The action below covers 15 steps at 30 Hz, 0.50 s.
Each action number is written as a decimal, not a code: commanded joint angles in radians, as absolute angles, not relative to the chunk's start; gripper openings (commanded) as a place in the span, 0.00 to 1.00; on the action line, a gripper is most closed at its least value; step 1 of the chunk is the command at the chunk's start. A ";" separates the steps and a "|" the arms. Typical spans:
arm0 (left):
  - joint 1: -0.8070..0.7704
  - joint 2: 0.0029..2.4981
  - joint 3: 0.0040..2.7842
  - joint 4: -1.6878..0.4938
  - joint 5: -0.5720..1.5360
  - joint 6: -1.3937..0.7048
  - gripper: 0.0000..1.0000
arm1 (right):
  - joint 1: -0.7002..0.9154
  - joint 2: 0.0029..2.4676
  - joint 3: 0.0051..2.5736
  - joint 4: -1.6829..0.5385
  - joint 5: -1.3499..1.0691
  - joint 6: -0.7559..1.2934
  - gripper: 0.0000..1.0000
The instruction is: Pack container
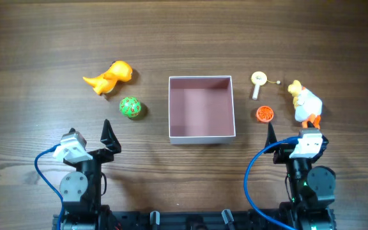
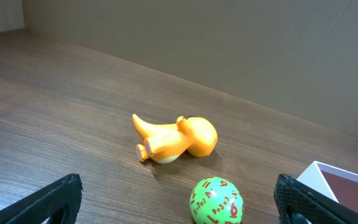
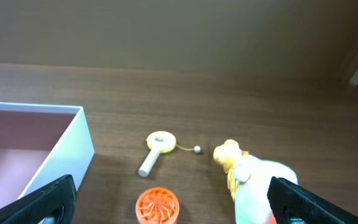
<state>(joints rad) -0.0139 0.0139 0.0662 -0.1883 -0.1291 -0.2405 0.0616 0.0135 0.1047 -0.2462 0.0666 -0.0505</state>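
The container (image 1: 201, 135), a square shallow box with white walls and a dusty-pink inside, sits mid-table; its corner shows in the left wrist view (image 2: 319, 176) and its side in the right wrist view (image 3: 73, 140). Left of it lie an orange dinosaur toy (image 1: 110, 77) (image 2: 176, 140) and a green number ball (image 1: 130, 107) (image 2: 217, 200). Right of it lie a cream paddle toy (image 1: 259, 82) (image 3: 156, 149), an orange disc (image 1: 264, 114) (image 3: 157, 206) and a white-and-yellow duck (image 1: 305, 102) (image 3: 253, 180). My left gripper (image 1: 110, 137) (image 2: 179, 208) and right gripper (image 1: 286, 134) (image 3: 173, 205) are both open and empty, near the front edge.
The table is dark wood (image 1: 184, 32). The arm bases with blue cables (image 1: 40, 166) (image 1: 251, 179) stand at the front edge.
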 commanded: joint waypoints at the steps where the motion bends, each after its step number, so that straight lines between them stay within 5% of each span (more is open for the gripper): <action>1: -0.019 0.007 0.057 -0.183 -0.113 -0.220 1.00 | 0.058 0.007 0.104 -0.231 0.005 -0.030 1.00; 9: -0.019 0.007 0.057 -0.183 -0.113 -0.220 1.00 | 0.058 0.007 0.104 -0.158 -0.217 0.003 1.00; 15: -0.019 0.007 0.057 -0.183 -0.113 -0.220 1.00 | 0.057 0.099 0.184 -0.157 -0.171 0.232 1.00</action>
<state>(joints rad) -0.0139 0.0139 0.0662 -0.1864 -0.1291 -0.2405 0.0616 0.0280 0.1081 -0.1581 -0.1543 0.1371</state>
